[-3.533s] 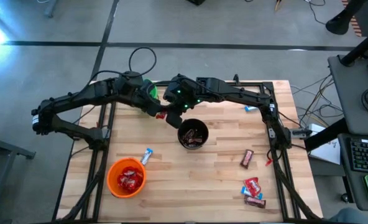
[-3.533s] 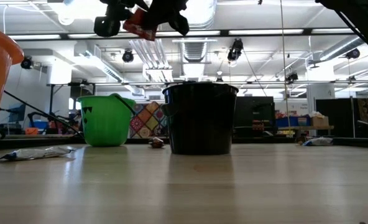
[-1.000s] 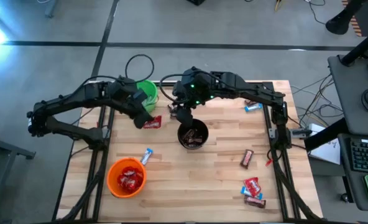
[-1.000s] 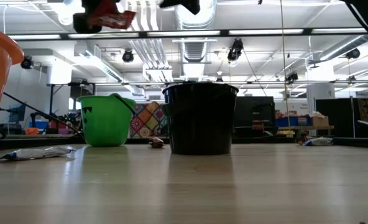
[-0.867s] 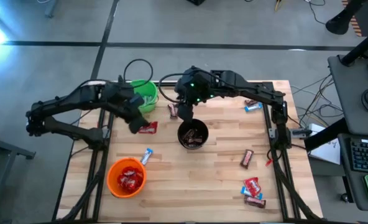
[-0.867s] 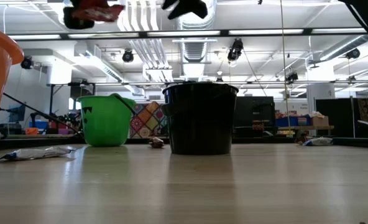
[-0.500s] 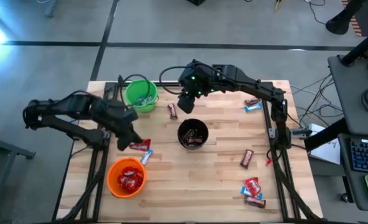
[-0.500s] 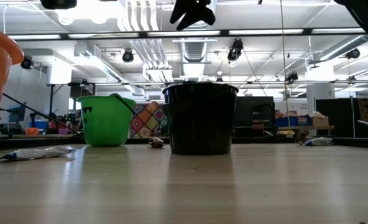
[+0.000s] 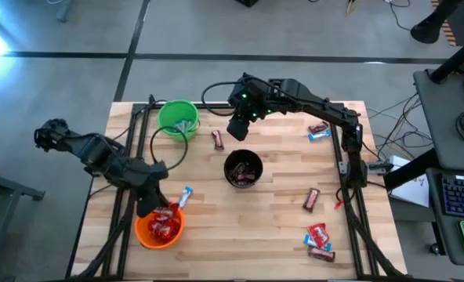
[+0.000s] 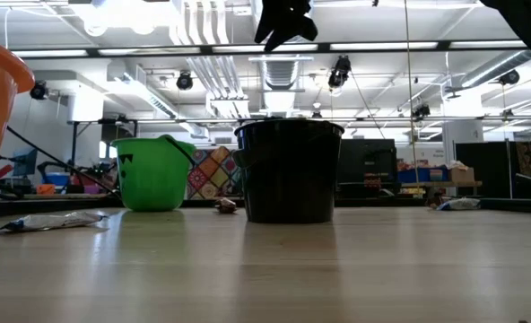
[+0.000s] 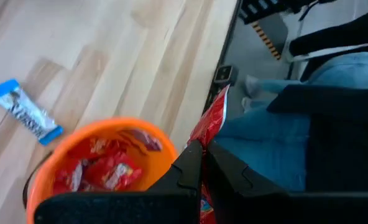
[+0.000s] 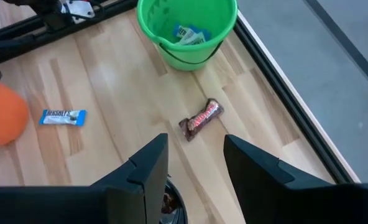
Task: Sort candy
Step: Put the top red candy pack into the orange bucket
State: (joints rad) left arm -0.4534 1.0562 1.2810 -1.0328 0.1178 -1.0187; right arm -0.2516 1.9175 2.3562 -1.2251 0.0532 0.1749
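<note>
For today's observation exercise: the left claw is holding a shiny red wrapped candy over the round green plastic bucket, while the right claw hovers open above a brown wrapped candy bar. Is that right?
One detail is wrong. The left claw holds the shiny red wrapped candy over the round orange plastic bucket, not the green one, as the left wrist view shows. The rest stands: the right claw hovers open above the brown wrapped candy bar.

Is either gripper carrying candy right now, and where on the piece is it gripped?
The left gripper, over the orange cup, pinches a red-wrapped candy by one end. The right gripper is open and empty above a brown candy bar.
</note>
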